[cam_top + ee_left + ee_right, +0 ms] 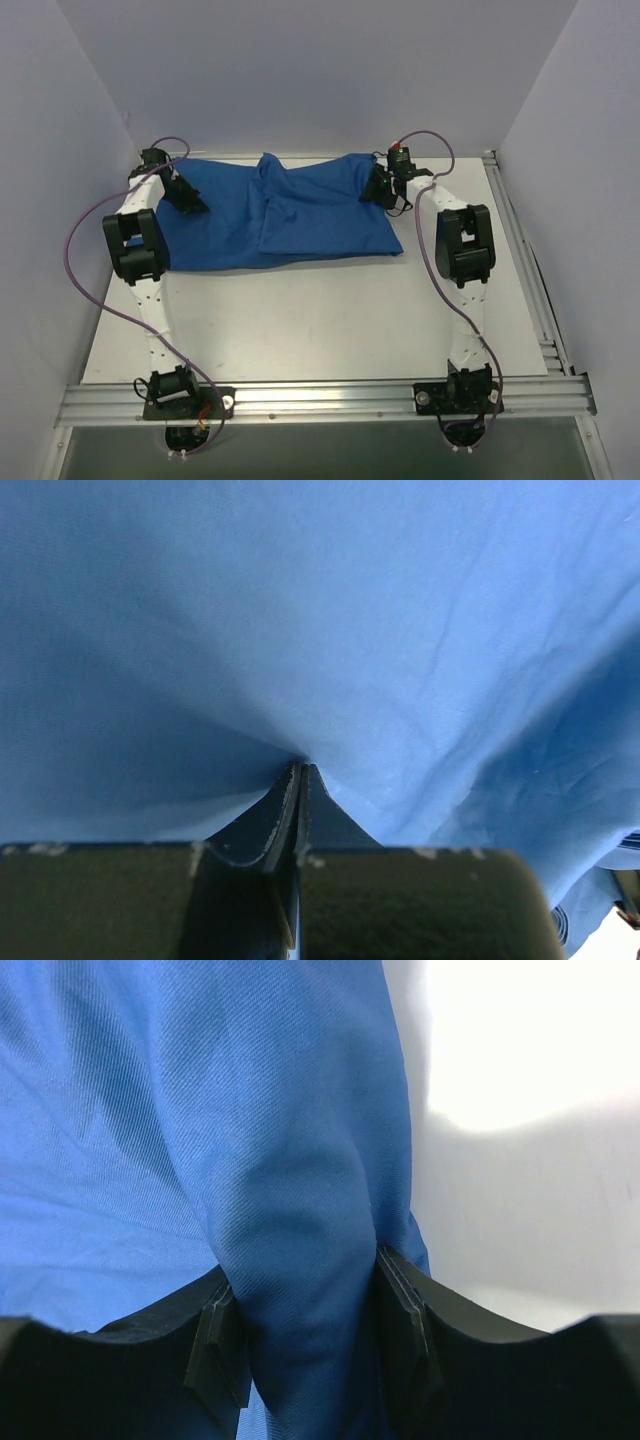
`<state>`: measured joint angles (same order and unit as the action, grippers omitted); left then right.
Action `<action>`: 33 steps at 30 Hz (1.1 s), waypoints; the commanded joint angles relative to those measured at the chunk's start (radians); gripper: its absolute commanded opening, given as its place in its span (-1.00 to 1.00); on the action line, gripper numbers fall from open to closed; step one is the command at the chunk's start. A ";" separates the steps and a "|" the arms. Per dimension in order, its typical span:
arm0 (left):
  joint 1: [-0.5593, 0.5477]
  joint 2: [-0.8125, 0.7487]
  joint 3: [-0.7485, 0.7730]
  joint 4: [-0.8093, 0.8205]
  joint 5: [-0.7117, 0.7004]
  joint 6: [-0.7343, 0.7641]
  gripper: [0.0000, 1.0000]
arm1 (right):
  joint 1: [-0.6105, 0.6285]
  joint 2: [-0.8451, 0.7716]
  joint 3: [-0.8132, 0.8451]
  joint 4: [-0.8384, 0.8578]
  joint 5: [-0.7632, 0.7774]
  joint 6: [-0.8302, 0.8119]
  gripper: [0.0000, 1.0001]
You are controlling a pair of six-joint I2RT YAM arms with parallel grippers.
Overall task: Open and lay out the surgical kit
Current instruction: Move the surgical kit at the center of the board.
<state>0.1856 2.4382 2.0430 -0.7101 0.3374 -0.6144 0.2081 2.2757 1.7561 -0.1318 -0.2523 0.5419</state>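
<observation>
The royal-blue cloth wrap [300, 215] lies spread and rumpled across the back of the white table. My left gripper [188, 197] is at its far left edge. In the left wrist view the left gripper [301, 767] is shut, pinching a thin bit of the cloth [350, 610], which pulls taut from the tips. My right gripper [382, 190] is at the cloth's far right corner. In the right wrist view the right gripper [303, 1265] holds a thick fold of the cloth [150, 1110], which touches both pads. The wire-mesh tray and the steel instruments are hidden.
The white table [300, 320] stretches in front of the cloth. An aluminium rail [320, 395] carries the arm bases at the near edge, and another rail [520, 250] runs along the right side. Purple cables [85, 240] loop beside each arm. Walls close in on the left, back and right.
</observation>
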 commanded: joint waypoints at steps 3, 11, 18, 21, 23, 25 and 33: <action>0.017 0.146 0.186 -0.057 -0.006 -0.013 -0.95 | -0.015 0.136 0.114 -0.045 0.021 0.032 -0.21; 0.018 0.248 0.351 -0.098 0.018 -0.024 -0.95 | -0.021 0.248 0.293 -0.092 0.015 0.015 -0.19; 0.020 0.268 0.418 -0.094 0.064 -0.016 -0.79 | -0.026 0.262 0.348 -0.071 -0.002 -0.003 -0.02; 0.020 0.230 0.395 -0.069 0.083 -0.005 -0.39 | -0.021 0.234 0.353 -0.048 -0.010 -0.028 0.23; 0.018 0.181 0.369 -0.049 0.091 -0.001 -0.20 | -0.019 0.213 0.358 -0.039 -0.005 -0.048 0.41; 0.017 0.153 0.368 -0.060 0.088 0.002 0.02 | -0.019 0.182 0.368 -0.038 0.007 -0.072 0.50; 0.018 -0.005 0.370 -0.121 0.080 0.041 0.33 | -0.009 0.065 0.447 -0.092 0.062 -0.157 0.99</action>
<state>0.2001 2.5946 2.4207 -0.8127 0.4259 -0.6102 0.1909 2.4786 2.1365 -0.1932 -0.2382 0.4442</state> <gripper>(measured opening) 0.657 0.968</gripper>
